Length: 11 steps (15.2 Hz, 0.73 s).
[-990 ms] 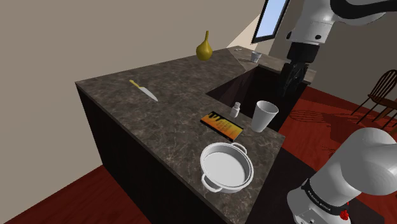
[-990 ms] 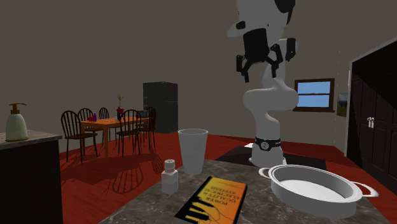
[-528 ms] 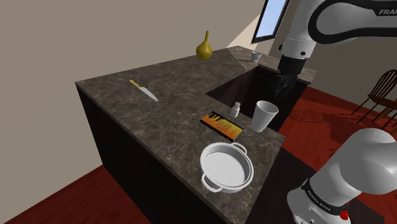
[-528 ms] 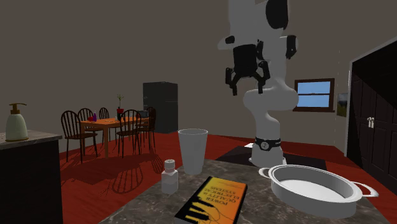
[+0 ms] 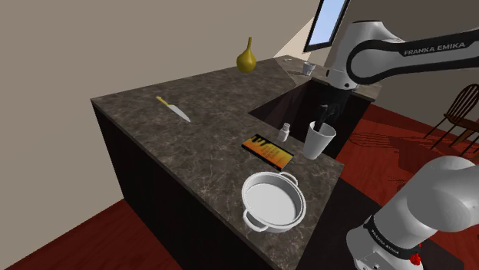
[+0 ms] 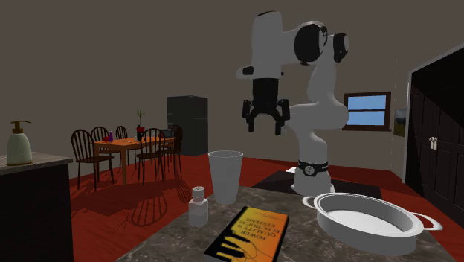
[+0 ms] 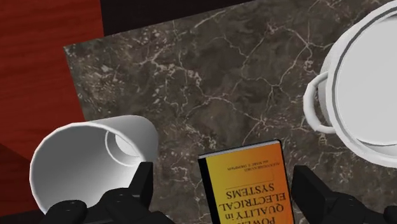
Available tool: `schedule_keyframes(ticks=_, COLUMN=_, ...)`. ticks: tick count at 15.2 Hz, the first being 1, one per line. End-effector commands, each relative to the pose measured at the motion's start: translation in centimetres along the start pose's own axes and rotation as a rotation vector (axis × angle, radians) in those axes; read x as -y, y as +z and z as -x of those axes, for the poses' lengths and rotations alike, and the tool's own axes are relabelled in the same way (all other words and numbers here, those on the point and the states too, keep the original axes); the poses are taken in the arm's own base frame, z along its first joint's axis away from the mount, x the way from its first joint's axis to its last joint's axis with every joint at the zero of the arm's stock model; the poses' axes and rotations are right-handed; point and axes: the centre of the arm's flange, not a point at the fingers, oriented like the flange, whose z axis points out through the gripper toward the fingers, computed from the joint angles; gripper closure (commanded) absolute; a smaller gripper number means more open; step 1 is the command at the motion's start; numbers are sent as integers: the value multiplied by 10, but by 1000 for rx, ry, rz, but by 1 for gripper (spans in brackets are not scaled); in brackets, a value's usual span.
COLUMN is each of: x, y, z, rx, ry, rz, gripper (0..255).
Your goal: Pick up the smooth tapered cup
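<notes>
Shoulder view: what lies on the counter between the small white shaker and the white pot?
An orange book lies flat between the shaker and the pot, as the shoulder view shows.

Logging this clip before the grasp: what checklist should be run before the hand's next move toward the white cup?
1. Cup upright on the counter: ok.
2. Hand open: ok.
3. Cup between the fingers: not ok; in the wrist view it lies beside one finger.
4. Hand down at cup height: not ok; it hangs above the rim.
5. Small bottle and orange book apart from the cup: ok.
</notes>
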Motion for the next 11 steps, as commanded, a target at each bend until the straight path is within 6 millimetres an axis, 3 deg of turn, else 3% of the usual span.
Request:
schedule_keyframes(ticks=1, x=-12, y=18, z=-11, rx=-19, ry=5, rz=25, gripper=0)
schedule_keyframes(ticks=7, x=-49, y=64, z=-43, rx=-63, ry=23, rz=93, gripper=0)
schedule_keyframes(ticks=11, x=-48, y=85, z=-44, rx=-63, ry=23, rz=93, gripper=0)
